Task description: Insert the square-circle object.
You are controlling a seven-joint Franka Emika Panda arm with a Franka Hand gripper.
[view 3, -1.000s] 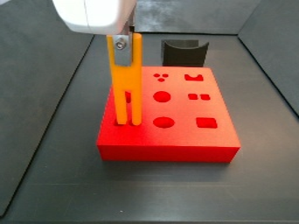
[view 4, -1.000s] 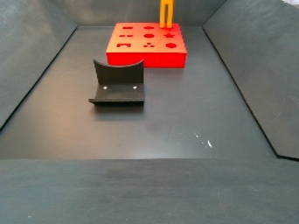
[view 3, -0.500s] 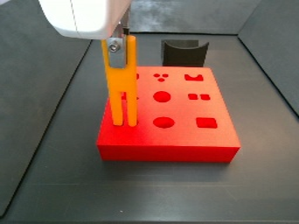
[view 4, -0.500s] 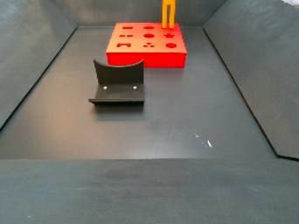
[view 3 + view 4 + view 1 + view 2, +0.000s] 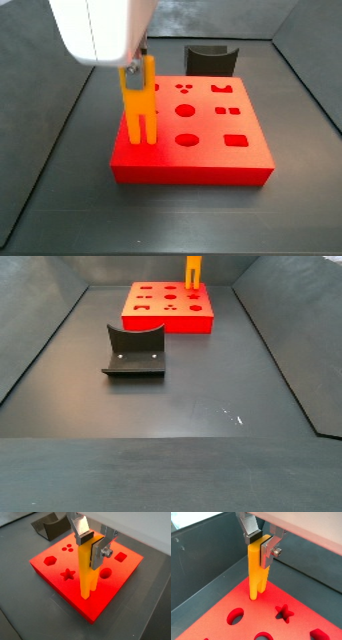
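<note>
The square-circle object is a long orange-yellow bar that stands upright with two prongs at its lower end. My gripper is shut on its upper end; this shows in both wrist views. The prong tips meet the top of the red block near one edge. I cannot tell whether they sit in holes. The bar hides the spot beneath it. In a side view the bar rises from the block's far right corner and my gripper is out of frame.
The red block has star, hexagon, round and square holes. A dark curved piece lies on the dark floor away from the block and also shows behind it. Dark walls enclose the floor.
My gripper and the bar have shifted a little to the left in a side view, and the gripper sits lower over the block. The block and the dark piece have not moved.
</note>
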